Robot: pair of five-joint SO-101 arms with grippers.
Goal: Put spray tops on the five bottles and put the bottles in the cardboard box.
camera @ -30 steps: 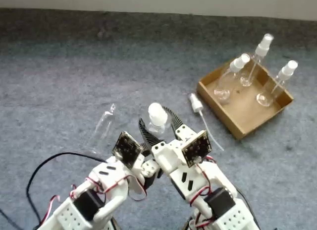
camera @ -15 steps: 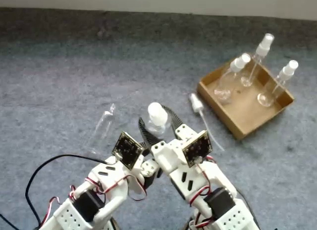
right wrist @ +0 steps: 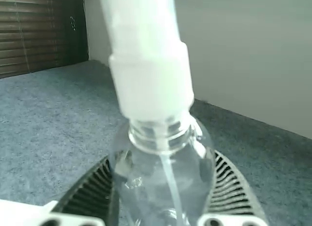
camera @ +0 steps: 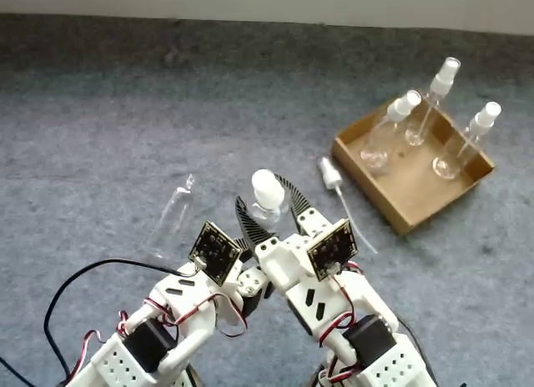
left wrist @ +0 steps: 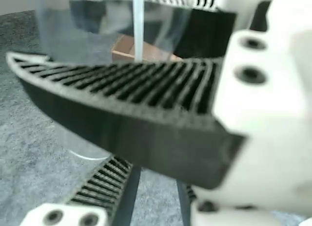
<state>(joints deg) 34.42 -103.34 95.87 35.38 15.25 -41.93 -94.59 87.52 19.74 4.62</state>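
Near the middle of the grey carpet (camera: 100, 137), clear bottle (camera: 267, 205) standing up, white spray top (camera: 267, 187) on, right gripper (right wrist: 158, 189) squeezing it, left gripper (camera: 249, 223) just beside, grip hard to tell, cardboard box (camera: 409, 205) well apart, three bottles (camera: 380, 141) inside.

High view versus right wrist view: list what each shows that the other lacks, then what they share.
The high view adds the brown cardboard box holding three capped clear bottles, a loose white spray top and an uncapped clear bottle lying down. The right wrist view adds the thin dip tube inside the held bottle and dark slatted blinds. Both show the clear plastic bottle with a white spray top gripped by the right pincer.
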